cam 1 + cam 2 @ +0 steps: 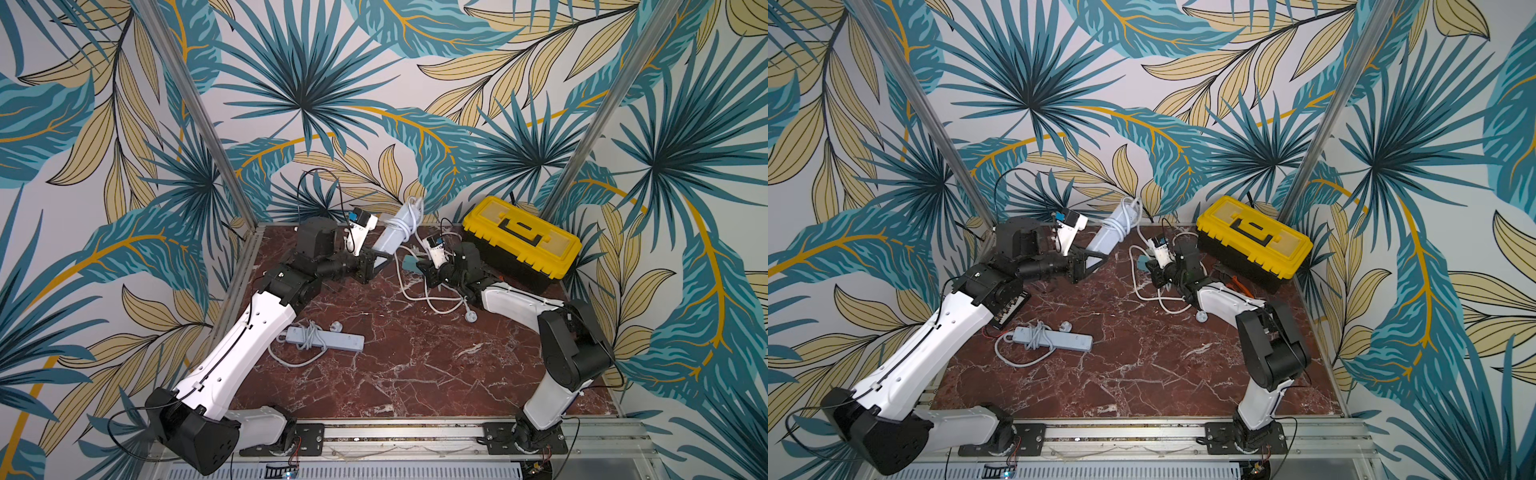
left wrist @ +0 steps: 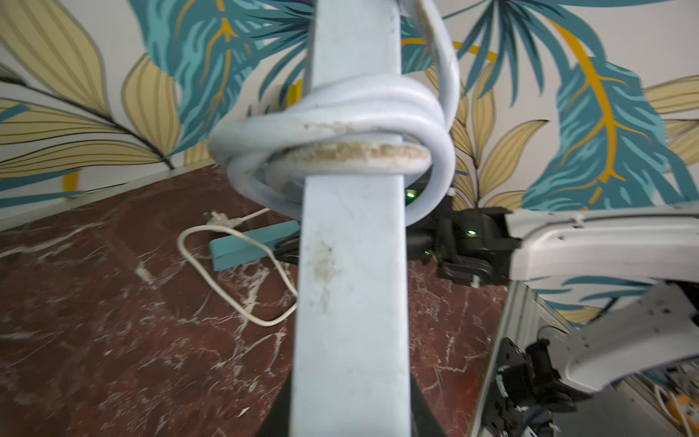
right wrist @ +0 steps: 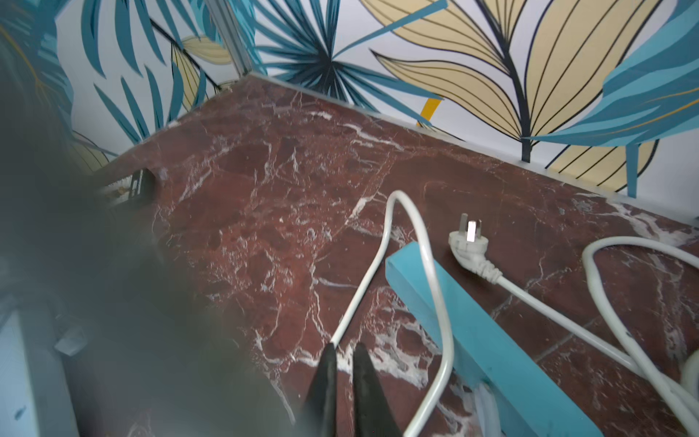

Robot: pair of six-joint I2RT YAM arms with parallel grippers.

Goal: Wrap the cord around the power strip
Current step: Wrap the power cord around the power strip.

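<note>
My left gripper (image 1: 376, 259) (image 2: 350, 416) is shut on the near end of a pale grey power strip (image 1: 392, 232) (image 1: 1106, 239) (image 2: 351, 283). The strip is lifted off the table and tilts up toward the back wall. Its grey cord (image 2: 340, 113) is coiled several times round its middle. My right gripper (image 1: 422, 270) (image 3: 344, 350) hangs low over the marble with its fingers together and nothing between them. A thin white cord (image 3: 382, 257) runs past one fingertip. A teal power strip (image 3: 491, 348) (image 1: 410, 262) lies right beside it, with a plug (image 3: 469, 242) beyond its end.
A third power strip (image 1: 324, 338) with cord wound round it lies at the front left. Loose white cord (image 1: 432, 301) loops on the table by the right arm and ends in a plug (image 1: 471, 316). A yellow toolbox (image 1: 521, 237) stands at the back right.
</note>
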